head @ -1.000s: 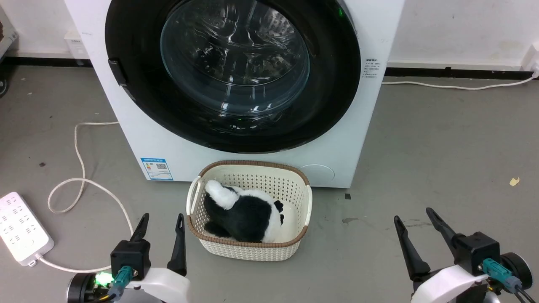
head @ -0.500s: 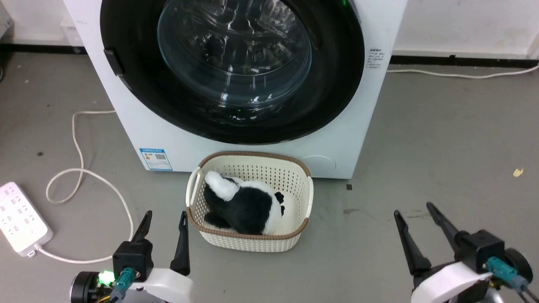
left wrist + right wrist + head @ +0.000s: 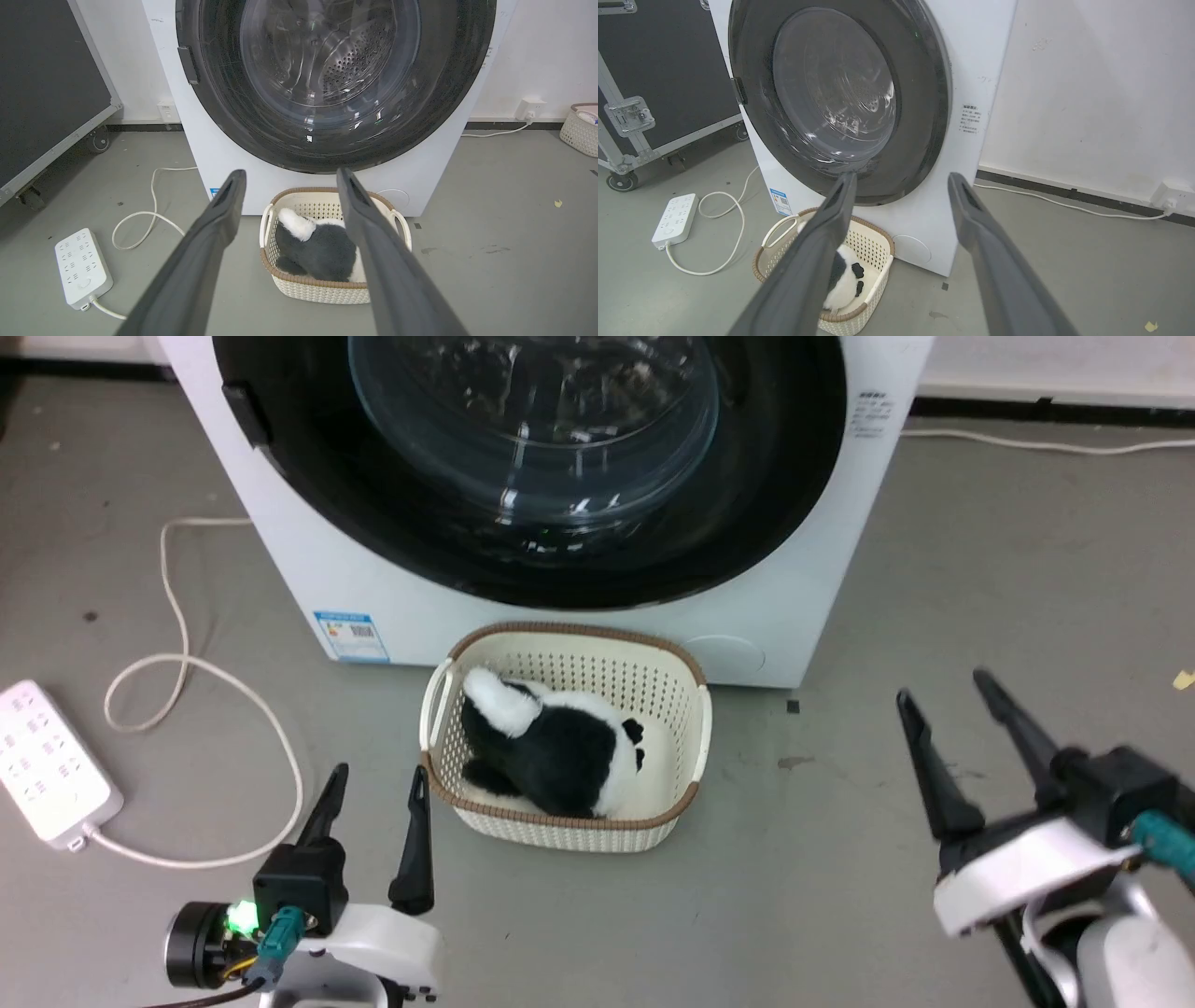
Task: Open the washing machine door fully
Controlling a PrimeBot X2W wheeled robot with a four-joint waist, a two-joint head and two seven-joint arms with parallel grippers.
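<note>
The washing machine (image 3: 299, 588) is a white box standing ahead of me, with a blue label (image 3: 351, 636) low on its front. Its door (image 3: 766, 504) is a glossy black disc with a clear glass bowl (image 3: 532, 420) at the centre, lying flat against the machine front, shut; it also fills the upper left wrist view (image 3: 448, 112) and right wrist view (image 3: 924, 93). My left gripper (image 3: 378, 782) hovers open over the floor at lower left. My right gripper (image 3: 945, 685) is open at lower right, raised. Both are well short of the door.
A cream woven basket (image 3: 686, 803) holding a black-and-white plush toy (image 3: 551, 751) sits on the floor right before the machine. A white power strip (image 3: 51, 761) and looped cable (image 3: 177, 672) lie at left. A black wheeled case (image 3: 51, 88) stands left of the machine.
The head camera has tilted down and closer, so the whole scene shifts upward. My right gripper has risen and moved forward; the left gripper stayed at about the same height. The door stays shut.
</note>
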